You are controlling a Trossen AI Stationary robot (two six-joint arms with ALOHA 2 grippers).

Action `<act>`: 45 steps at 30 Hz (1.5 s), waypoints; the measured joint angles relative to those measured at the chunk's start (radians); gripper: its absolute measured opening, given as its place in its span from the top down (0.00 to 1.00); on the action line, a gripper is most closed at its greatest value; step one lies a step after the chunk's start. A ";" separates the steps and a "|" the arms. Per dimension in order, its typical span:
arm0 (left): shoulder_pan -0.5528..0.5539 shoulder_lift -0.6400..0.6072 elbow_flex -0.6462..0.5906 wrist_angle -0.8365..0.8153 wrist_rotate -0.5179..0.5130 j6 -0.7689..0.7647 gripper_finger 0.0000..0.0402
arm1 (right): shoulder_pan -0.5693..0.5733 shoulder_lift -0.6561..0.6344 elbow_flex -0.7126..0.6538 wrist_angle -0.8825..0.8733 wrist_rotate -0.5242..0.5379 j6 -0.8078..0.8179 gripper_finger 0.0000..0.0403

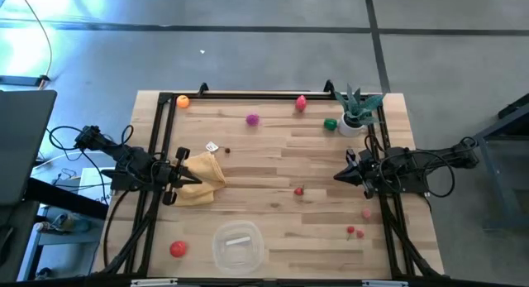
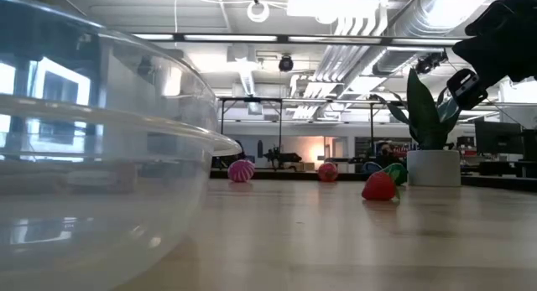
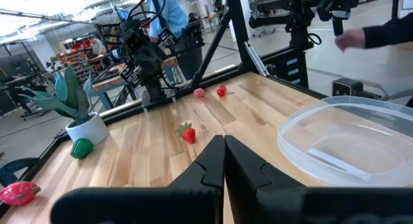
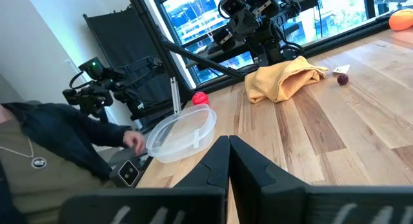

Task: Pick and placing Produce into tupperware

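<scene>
Both arms parked at the surface (image 1: 273, 167) edges, nothing held. Left end effector (image 1: 177, 175) fingers pressed together, over the edge of the yellow cloth (image 1: 202, 178). Right end effector (image 1: 340, 176) fingers together too, at the right rail near the potted plant (image 1: 357, 112).

Tupperware (image 1: 238, 246) sits at the front edge, centre. It looks empty of produce; only a pale strip shows inside, cannot tell what it is. No lid seen.

Produce scattered, all outside the container: red ball (image 1: 178, 249) just beside the tupperware, strawberry (image 1: 299, 190) mid-surface, orange piece (image 1: 182, 102) at the back left corner, magenta piece (image 1: 252, 118), red-pink piece (image 1: 301, 102), green piece (image 1: 331, 124) next to the plant, pink piece (image 1: 366, 212) and cherries (image 1: 355, 231) near the right rail.

Risks: round pieces may roll away under a fingertip nudge; the green piece is close to the plant, so a reach could knock the pot; light clear tupperware could slide off the front edge if bumped; pieces by the rail are awkward to approach. A person's hand shows beyond the surface in the wrist views.
</scene>
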 joint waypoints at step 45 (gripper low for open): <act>0.000 0.000 0.000 0.247 -0.175 0.124 1.00 | 0.000 0.000 -0.001 0.482 0.359 -0.150 1.00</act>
